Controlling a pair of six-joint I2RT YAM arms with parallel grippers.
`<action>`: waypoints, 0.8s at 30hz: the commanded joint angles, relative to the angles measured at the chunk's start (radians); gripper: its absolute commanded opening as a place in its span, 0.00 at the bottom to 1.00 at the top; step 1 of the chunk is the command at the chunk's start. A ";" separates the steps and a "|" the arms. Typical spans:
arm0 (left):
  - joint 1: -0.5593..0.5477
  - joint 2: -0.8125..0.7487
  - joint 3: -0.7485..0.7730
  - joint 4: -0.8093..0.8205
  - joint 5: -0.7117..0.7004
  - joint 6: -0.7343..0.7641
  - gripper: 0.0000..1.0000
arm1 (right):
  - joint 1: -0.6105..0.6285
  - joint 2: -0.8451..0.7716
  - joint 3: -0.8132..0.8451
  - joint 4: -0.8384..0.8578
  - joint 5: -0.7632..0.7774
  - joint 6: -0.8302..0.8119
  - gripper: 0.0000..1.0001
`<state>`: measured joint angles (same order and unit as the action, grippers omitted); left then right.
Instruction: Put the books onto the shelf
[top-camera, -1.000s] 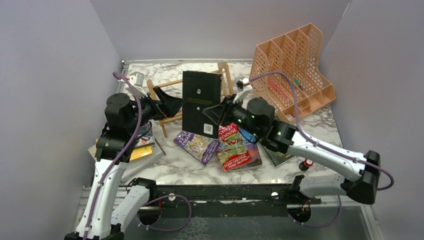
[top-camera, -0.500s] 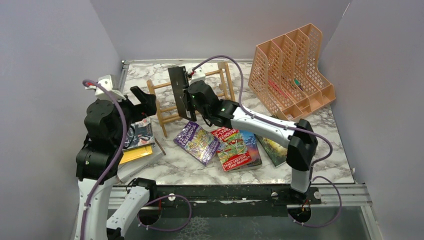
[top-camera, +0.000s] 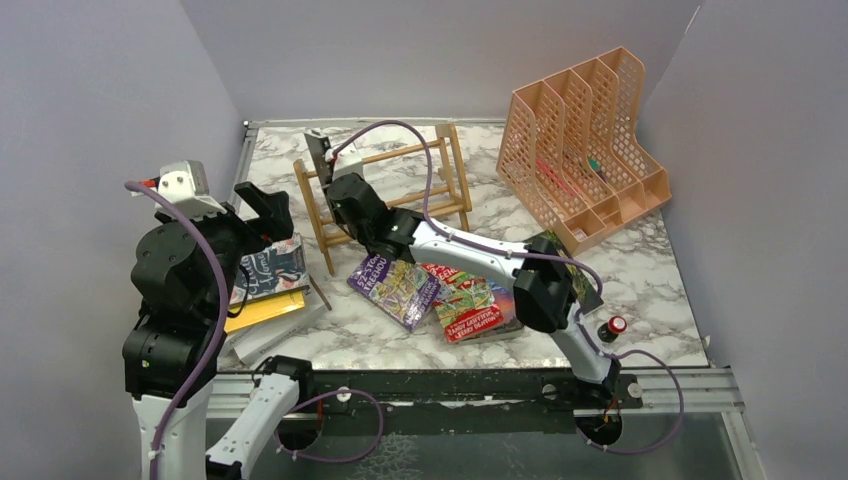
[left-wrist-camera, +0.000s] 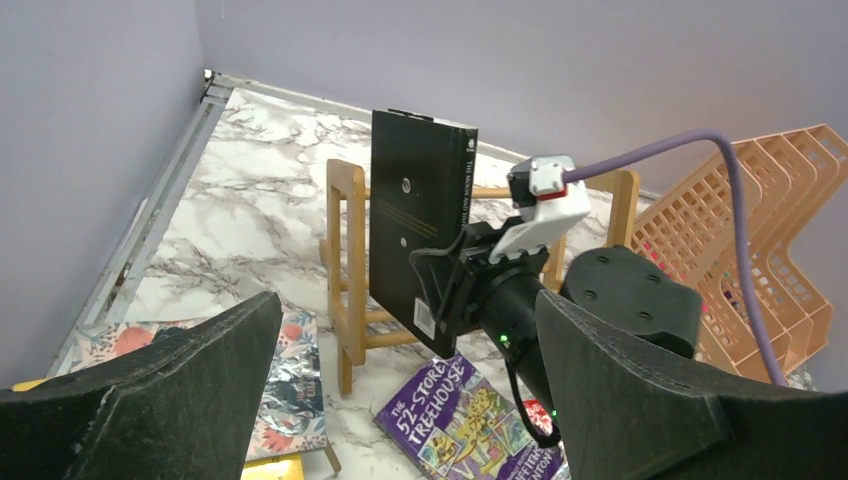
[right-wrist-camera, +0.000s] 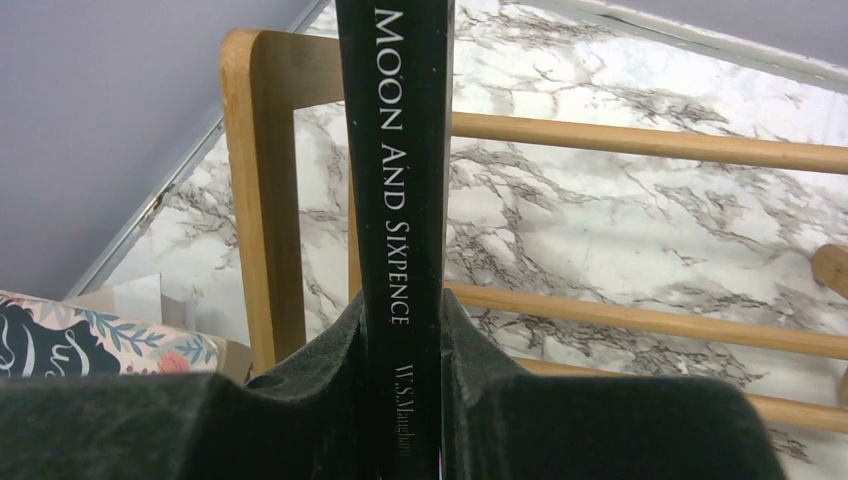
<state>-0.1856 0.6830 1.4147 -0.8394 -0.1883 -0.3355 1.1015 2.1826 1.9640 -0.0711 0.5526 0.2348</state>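
My right gripper (right-wrist-camera: 403, 330) is shut on the lower spine of a black book (right-wrist-camera: 400, 150), "Moon and Sixpence". It holds the book upright at the left end frame of the light-wood shelf (right-wrist-camera: 262, 180). From above, the black book (top-camera: 321, 165) shows edge-on over the shelf (top-camera: 405, 190), with the right gripper (top-camera: 338, 188) just below it. My left gripper (left-wrist-camera: 405, 310) hangs open and empty to the left, looking at the black book (left-wrist-camera: 415, 220). Other books lie flat: a purple one (top-camera: 393, 290), a red one (top-camera: 467, 303) and a floral one (top-camera: 268, 268) on a stack.
A peach mesh file organiser (top-camera: 585, 150) stands at the back right. A dark green book (top-camera: 565, 265) lies under the right arm, with a small red-capped item (top-camera: 612, 327) near the front edge. A yellow book (top-camera: 262, 310) sits in the left stack. Purple walls close in on both sides.
The right arm carried the black book from the middle to the shelf's left end and turned it edge-on. The left arm drew back leftward and rose, staying open.
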 joint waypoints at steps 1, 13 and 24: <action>-0.006 -0.006 0.044 -0.035 -0.046 0.040 0.98 | 0.025 0.077 0.154 0.014 0.081 0.015 0.01; -0.006 0.001 0.021 -0.034 -0.035 0.025 0.98 | 0.036 0.193 0.291 -0.123 0.058 0.097 0.26; -0.006 0.038 -0.023 -0.004 0.010 0.008 0.98 | 0.036 0.125 0.172 -0.059 0.024 0.102 0.34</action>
<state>-0.1856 0.7029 1.4101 -0.8623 -0.2081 -0.3206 1.1267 2.3520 2.1403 -0.1753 0.5751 0.3504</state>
